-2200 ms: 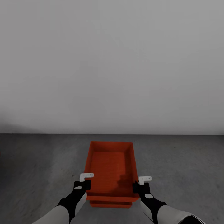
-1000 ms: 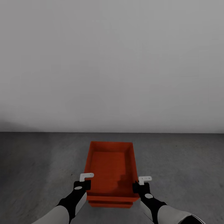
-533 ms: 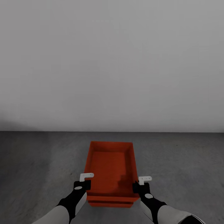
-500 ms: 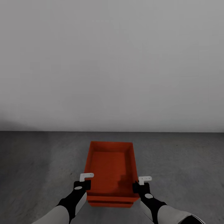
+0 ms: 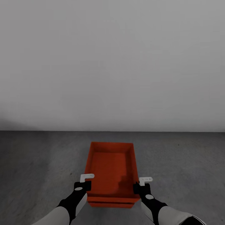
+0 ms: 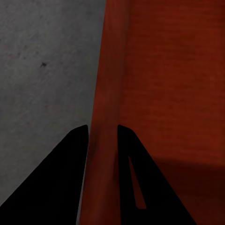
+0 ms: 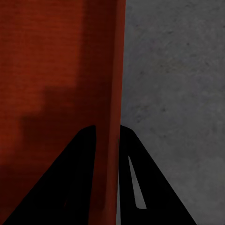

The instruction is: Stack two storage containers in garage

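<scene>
Head view: two orange bins, the top bin (image 5: 111, 168) nested on the lower bin (image 5: 111, 205), sit between both grippers above a grey concrete floor (image 5: 37, 162), facing a white wall (image 5: 112, 62).

Left wrist view: the left gripper (image 6: 102, 133) clamps the top bin's side wall.

Right wrist view: the right gripper (image 7: 107, 133) clamps the opposite wall.

Upper container (image 5: 111, 170) sits stacked on lower container (image 5: 109, 205), on floor (image 5: 37, 168) before far wall (image 5: 112, 62); my grippers flank its near end.

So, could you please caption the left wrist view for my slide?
Left gripper clamped on the side wall of the upper storage container, above the concrete floor.
</scene>
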You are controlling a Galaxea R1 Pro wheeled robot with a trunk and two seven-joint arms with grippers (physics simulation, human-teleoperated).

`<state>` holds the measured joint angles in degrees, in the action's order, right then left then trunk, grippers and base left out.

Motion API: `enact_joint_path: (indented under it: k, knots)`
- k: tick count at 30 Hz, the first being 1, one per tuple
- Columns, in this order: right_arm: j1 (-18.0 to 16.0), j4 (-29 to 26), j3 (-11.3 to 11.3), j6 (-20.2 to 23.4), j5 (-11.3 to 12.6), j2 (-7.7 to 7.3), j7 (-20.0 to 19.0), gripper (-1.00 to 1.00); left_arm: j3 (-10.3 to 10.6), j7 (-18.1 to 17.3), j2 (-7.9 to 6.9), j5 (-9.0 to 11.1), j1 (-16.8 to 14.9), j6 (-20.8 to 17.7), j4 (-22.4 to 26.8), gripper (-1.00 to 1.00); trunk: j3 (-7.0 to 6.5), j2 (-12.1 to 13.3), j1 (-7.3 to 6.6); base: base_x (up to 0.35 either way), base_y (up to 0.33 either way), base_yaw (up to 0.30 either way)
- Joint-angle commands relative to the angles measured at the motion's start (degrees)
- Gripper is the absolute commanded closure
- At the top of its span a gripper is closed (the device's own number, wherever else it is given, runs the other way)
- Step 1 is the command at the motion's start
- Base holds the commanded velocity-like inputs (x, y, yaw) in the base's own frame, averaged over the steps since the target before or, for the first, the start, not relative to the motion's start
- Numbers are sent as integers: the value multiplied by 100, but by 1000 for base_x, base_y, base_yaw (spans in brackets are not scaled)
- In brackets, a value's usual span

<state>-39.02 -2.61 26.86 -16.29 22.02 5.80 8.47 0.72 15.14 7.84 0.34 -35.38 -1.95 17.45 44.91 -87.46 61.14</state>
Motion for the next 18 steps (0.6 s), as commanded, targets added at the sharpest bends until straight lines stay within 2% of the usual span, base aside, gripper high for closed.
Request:
enact_joint_path:
  k: [1, 10, 18]
  knots:
    - [0, 15, -40, -15, 83, 0, -4, 100, -133, 62, -1, -130, -4, -25, 215, 100, 23, -44, 22, 0, 0, 0]
    - [0, 15, -40, -15, 83, 0, -4, 100, -133, 61, -1, -130, -4, -25, 215, 100, 185, -405, 220, 0, 0, 0]
    - [0, 15, -40, -15, 83, 0, -4, 100, -133, 70, -1, -130, -4, -25, 215, 100, 185, -405, 220, 0, 0, 0]
